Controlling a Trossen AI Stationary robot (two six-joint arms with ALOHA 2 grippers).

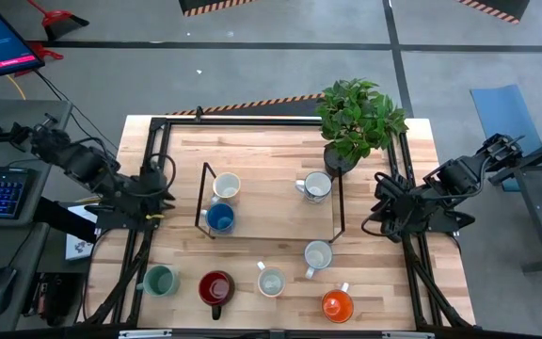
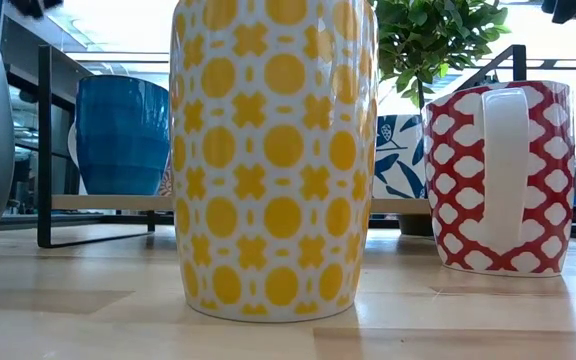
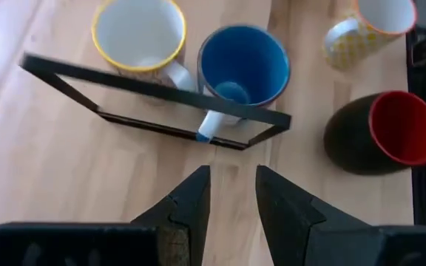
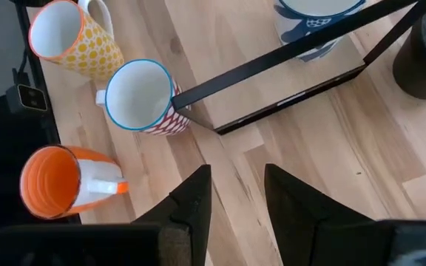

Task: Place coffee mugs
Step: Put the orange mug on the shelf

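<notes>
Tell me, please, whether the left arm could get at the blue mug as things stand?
Probably yes: the left gripper is open, facing the blue mug; only the thin black frame bar crosses in front.

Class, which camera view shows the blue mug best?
The left wrist view: the blue mug shows rim, inside and handle behind the rack's black bar. High view shows it small, low view only its side, right wrist view not at all.

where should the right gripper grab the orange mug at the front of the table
Judging by its pose, the orange mug stands upright with its white handle toward the back, so the right gripper would best come from above and pinch the rim on the side away from the handle.
</notes>
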